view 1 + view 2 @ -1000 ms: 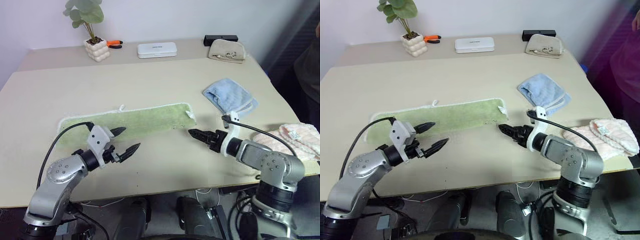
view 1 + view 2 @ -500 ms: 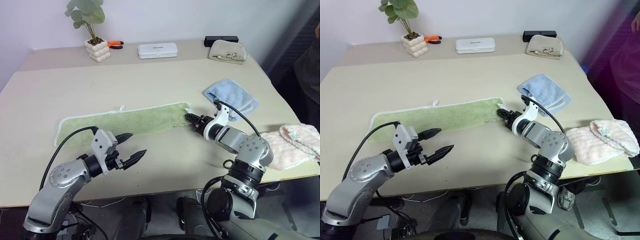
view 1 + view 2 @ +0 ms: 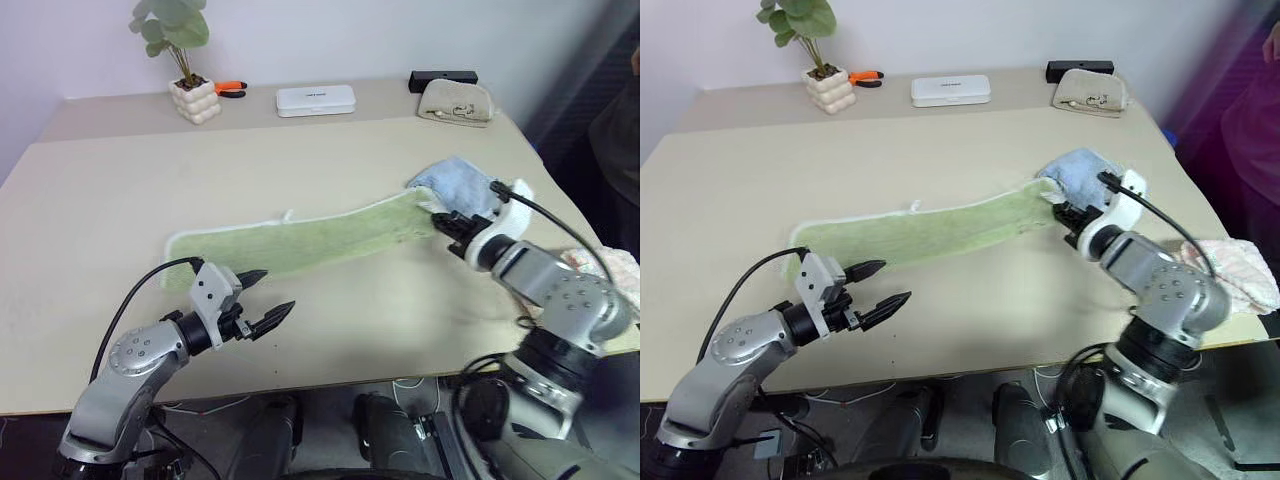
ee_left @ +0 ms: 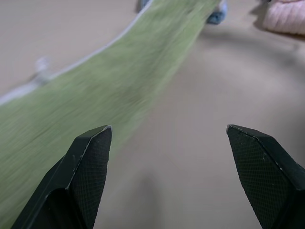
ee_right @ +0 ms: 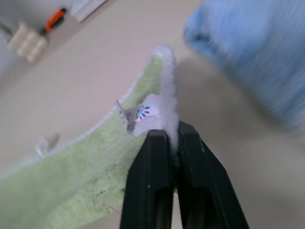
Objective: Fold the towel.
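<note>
Towel, light green with white edging, lies stretched in a long strip across the tabletop, its far end lifted at about three o'clock from the middle. The right gripper is clenched on that end's white hem, beside a small printed tag, just in front of the light blue towel. The left gripper hovers released, fingers spread, at about seven o'clock, near the strip's other end. A pale pink towel sits at the right edge.

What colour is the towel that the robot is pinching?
Light green with white edging, the towel shows best in the right wrist view.
</note>
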Available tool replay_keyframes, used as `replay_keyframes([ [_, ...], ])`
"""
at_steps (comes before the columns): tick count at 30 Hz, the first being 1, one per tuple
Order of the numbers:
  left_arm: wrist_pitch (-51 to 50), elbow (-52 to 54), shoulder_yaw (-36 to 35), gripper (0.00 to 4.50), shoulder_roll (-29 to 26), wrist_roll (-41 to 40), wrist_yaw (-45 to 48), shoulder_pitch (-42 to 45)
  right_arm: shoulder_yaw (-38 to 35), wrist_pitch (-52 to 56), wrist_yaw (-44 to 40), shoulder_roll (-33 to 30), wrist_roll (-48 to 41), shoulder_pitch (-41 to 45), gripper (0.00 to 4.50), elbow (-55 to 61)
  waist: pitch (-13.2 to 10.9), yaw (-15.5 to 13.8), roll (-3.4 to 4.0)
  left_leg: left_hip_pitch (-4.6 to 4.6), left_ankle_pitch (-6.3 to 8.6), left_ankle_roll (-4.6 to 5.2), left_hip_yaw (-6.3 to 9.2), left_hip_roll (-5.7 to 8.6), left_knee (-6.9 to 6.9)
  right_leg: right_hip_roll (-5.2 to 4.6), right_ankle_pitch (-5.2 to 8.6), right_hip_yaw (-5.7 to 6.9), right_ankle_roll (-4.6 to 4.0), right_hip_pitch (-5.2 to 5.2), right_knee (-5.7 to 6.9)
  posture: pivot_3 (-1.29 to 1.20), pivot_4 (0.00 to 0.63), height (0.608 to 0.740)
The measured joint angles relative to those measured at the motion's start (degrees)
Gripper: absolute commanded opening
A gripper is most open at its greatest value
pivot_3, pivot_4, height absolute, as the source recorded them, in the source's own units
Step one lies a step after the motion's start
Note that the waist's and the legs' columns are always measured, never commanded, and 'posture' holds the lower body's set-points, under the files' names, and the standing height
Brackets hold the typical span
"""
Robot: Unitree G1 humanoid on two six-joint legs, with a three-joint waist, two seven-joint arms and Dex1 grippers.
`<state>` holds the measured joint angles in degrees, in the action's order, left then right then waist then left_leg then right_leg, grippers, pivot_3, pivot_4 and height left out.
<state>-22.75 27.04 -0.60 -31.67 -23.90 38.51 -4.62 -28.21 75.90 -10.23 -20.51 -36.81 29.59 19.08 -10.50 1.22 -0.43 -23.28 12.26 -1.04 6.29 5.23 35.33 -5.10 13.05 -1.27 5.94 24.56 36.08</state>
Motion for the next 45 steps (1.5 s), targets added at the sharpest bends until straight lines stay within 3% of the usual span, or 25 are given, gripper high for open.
replay_keyframes([
  [3,0.92,-1.25,0.45,3.95,0.59,0.96,-0.03,1.9,11.53,-6.25,-7.12,-6.58,1.65,-0.33,0.13,3.81,0.01,0.23,-0.01,0.03,0.0,0.01,-0.02,-0.09,-0.02,0.06,0.0,0.0,0.01,-0.01,0.0,0.0,0.15,0.733],
  [5,1.16,-2.2,0.65,3.95,1.66,1.22,-0.28,2.99,23.34,-11.8,-12.08,-10.24,4.89,-0.07,0.13,6.01,0.03,0.28,-0.05,0.03,0.01,0.0,-0.01,-0.09,-0.03,0.06,-0.01,0.02,0.03,0.0,-0.01,0.0,0.15,0.733],
  [7,1.26,-2.35,0.89,3.95,2.4,1.43,-0.7,3.18,34.28,-16.86,-15.62,-10.48,8.39,0.4,0.13,6.1,0.03,0.09,-0.07,0.0,0.01,0.0,0.01,-0.08,-0.02,0.05,-0.04,0.03,0.08,0.0,-0.03,0.0,0.15,0.733],
  [10,1.3,-2.29,0.72,3.95,2.52,1.47,-1.49,2.86,44.89,-22.7,-17.67,-8.67,14.07,2.54,0.13,1.16,0.01,-0.25,-0.09,-0.02,0.0,0.0,0.01,-0.06,0.04,0.03,-0.03,0.02,0.05,0.0,-0.05,0.0,0.15,0.733],
  [14,1.38,-2.05,-0.34,3.95,2.52,1.49,-2.27,0.56,50.34,-28.13,-19.06,-4.33,18.64,4.72,0.13,-5.22,0.01,-0.5,-0.11,-0.05,0.01,-0.01,0.06,-0.03,0.04,0.01,-0.03,0.02,0.04,0.0,-0.1,0.0,0.15,0.733],
  [19,1.38,-1.29,-0.68,3.95,2.52,1.49,-2.9,-0.39,51.4,-30.79,-20.31,-1.4,21.19,5.73,0.13,-9.12,0.01,-0.52,-0.11,-0.05,0.01,-0.02,0.08,-0.03,0.04,0.02,-0.03,0.03,0.04,0.0,-0.1,0.0,0.15,0.733],
  [20,1.39,-1.0,-0.69,3.95,2.52,1.49,-3.14,-0.62,51.45,-30.8,-20.86,-1.28,21.32,5.72,0.67,-9.41,0.01,-0.51,-0.11,-0.05,0.01,-0.02,0.09,-0.03,0.04,0.02,-0.03,0.03,0.04,0.0,-0.1,0.0,0.15,0.733],
  [21,1.44,-0.81,-0.75,3.95,2.52,1.48,-3.49,-1.05,51.43,-30.79,-21.85,-1.31,21.24,5.7,0.85,-9.48,0.01,-0.49,-0.11,-0.05,0.01,-0.02,0.08,-0.02,0.03,0.02,-0.03,0.02,0.04,0.01,-0.1,0.0,0.15,0.733],
  [25,1.45,-0.61,-0.94,3.95,2.56,1.45,-4.03,-1.8,50.31,-31.69,-25.81,-3.02,20.37,4.78,2.77,-8.4,0.01,-0.6,-0.11,-0.05,0.01,-0.02,0.09,-0.02,0.03,0.02,-0.03,0.04,0.04,0.01,-0.1,0.0,0.15,0.733],
  [28,1.44,-0.61,-2.01,3.95,3.12,0.98,-4.63,-1.87,45.75,-32.74,-27.6,-3.63,18.33,4.25,2.77,-7.51,0.01,-0.55,-0.12,-0.05,0.01,-0.02,0.08,-0.02,0.03,0.01,-0.03,0.03,0.04,0.01,-0.1,0.0,0.15,0.733],
  [31,1.26,-0.55,-3.63,3.95,4.05,-0.14,-5.53,-2.16,39.73,-32.85,-26.6,-2.34,16.41,5.04,1.35,-9.49,0.01,-0.34,-0.12,-0.03,0.01,-0.02,0.09,-0.04,0.01,0.04,-0.04,0.03,0.05,0.01,-0.08,0.0,0.15,0.733],
  [34,0.95,-0.44,-4.6,3.95,5.32,-0.64,-6.54,-2.8,39.65,-35.76,-24.94,-1.84,19.68,6.46,0.02,-15.43,0.01,-0.36,-0.12,-0.02,0.01,-0.02,0.08,-0.04,0.0,0.04,-0.05,0.03,0.06,0.01,-0.08,0.0,0.15,0.733],
  [40,0.61,-0.43,-5.02,3.95,7.54,-0.91,-8.55,-4.1,44.49,-42.53,-24.88,0.51,25.87,6.46,0.02,-23.07,0.02,-0.41,-0.12,-0.02,0.01,-0.02,0.06,-0.03,-0.01,0.04,-0.06,0.02,0.08,0.01,-0.08,0.0,0.15,0.733],
  [45,-2.27,1.39,-8.83,3.95,12.69,-4.58,-14.4,-9.34,49.94,-48.96,-26.12,1.49,31.13,4.16,0.02,-26.3,0.01,-0.23,-0.11,-0.02,0.02,-0.04,0.06,-0.03,-0.02,0.03,-0.1,0.0,0.16,0.05,-0.04,0.0,0.15,0.733],
])
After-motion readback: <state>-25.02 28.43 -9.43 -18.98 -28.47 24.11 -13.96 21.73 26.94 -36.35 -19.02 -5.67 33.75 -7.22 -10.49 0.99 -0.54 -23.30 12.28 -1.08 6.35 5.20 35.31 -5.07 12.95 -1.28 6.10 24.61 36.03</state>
